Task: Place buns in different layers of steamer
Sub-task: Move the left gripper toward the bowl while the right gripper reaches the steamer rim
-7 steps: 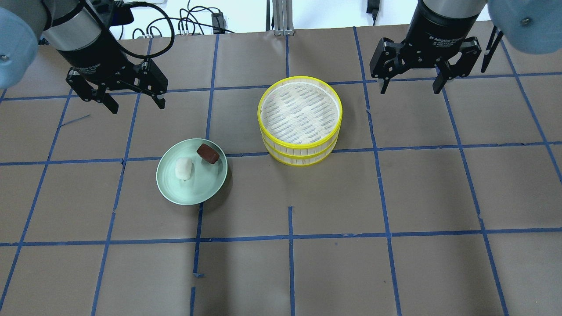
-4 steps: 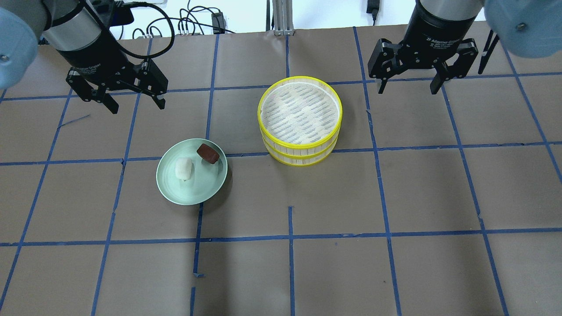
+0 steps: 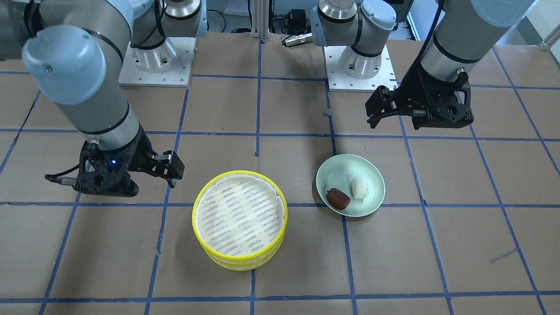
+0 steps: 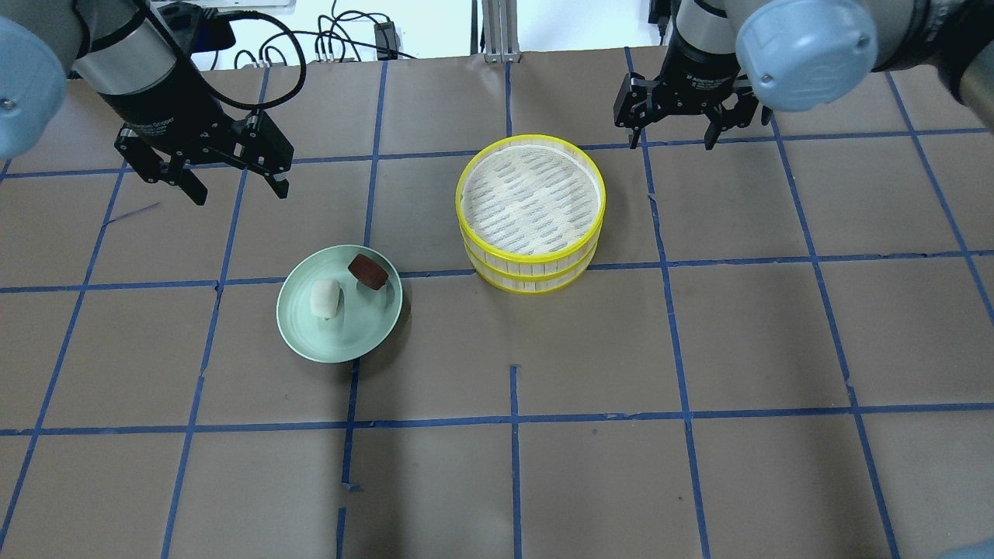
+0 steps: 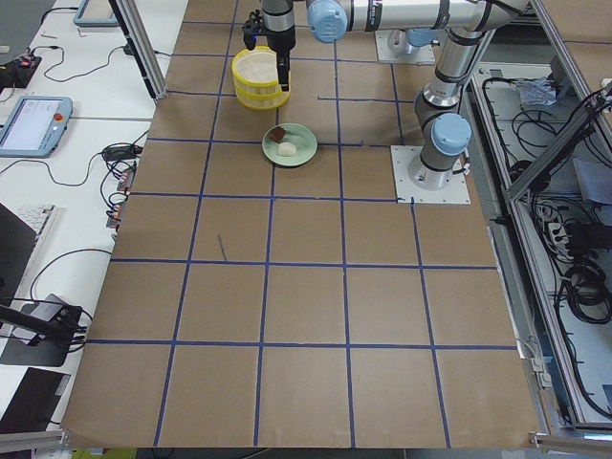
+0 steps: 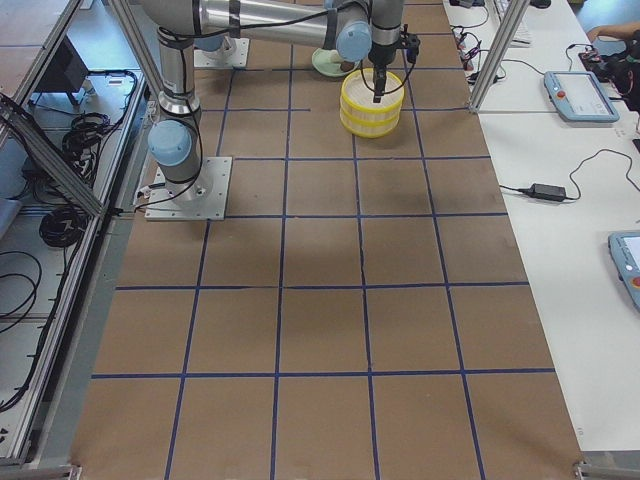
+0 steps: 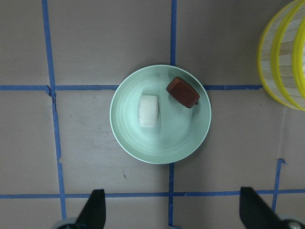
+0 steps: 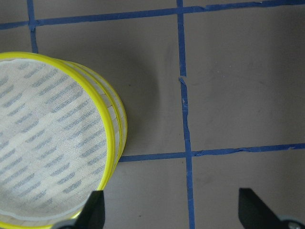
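Observation:
A white bun and a reddish-brown bun lie side by side on a pale green plate. Both also show in the left wrist view, the white bun and the brown bun. Two yellow-rimmed steamer layers stand stacked at the table's middle, and the top mesh is empty. My left gripper is open and empty, above the table behind and left of the plate. My right gripper is open and empty, just behind and right of the steamer.
The table is covered in brown paper with a blue tape grid. Cables and a metal post sit at the back edge. The arm bases stand on plates at the robot's side.
My right gripper has moved left and back, from right of the steamer to just behind its right edge. The left gripper has barely shifted. Buns and steamer have not moved.

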`<action>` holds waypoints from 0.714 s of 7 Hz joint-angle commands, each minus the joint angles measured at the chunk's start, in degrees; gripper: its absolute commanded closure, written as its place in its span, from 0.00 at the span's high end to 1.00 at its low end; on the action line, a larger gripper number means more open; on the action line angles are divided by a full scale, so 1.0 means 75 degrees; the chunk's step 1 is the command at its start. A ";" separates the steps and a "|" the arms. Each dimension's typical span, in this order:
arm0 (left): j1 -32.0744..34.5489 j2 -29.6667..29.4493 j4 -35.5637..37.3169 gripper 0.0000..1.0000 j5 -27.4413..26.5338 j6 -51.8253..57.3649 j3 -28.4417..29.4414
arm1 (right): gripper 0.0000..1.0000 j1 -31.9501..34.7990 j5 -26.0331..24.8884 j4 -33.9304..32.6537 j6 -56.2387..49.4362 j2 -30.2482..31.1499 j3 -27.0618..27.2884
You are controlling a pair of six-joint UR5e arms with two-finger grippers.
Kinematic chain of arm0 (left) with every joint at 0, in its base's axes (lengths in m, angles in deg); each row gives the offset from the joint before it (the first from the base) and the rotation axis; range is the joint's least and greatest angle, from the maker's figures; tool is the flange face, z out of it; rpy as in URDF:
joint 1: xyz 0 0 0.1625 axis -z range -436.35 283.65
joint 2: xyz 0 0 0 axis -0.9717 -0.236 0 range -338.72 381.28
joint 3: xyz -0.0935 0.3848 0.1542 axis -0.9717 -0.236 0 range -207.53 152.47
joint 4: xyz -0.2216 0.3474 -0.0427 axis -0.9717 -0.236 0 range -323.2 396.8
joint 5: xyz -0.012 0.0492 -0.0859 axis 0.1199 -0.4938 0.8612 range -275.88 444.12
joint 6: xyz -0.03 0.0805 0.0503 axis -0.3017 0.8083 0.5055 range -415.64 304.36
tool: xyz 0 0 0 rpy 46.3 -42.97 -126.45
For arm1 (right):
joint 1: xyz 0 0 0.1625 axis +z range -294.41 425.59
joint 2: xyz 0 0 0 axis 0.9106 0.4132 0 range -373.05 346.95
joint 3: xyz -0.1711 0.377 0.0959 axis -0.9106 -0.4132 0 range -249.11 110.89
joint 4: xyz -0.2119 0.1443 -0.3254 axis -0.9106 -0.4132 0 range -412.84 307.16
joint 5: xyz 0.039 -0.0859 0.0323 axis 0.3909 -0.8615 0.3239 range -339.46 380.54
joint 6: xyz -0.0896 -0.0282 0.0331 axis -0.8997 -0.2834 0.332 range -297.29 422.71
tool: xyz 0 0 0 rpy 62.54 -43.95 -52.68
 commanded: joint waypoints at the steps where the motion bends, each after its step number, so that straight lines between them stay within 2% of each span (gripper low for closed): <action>1: -0.0028 -0.0394 0.1299 1.00 -0.0012 0.0036 -0.1104 | 1.00 0.0123 0.0035 -0.0590 0.0569 -0.0786 0.0117; 2: -0.0028 -0.0489 0.2064 1.00 -0.0024 0.0036 -0.1703 | 1.00 0.0286 0.0476 -0.1080 0.0943 -0.1032 0.0280; 3: -0.0028 -0.0501 0.2257 1.00 -0.0210 0.0013 -0.2033 | 1.00 0.0392 0.0550 -0.1154 0.1144 -0.1128 0.0351; 5: -0.0028 -0.1119 0.2609 1.00 -0.0340 0.0001 -0.2236 | 0.99 0.0417 0.0563 -0.1375 0.1135 -0.1163 0.0585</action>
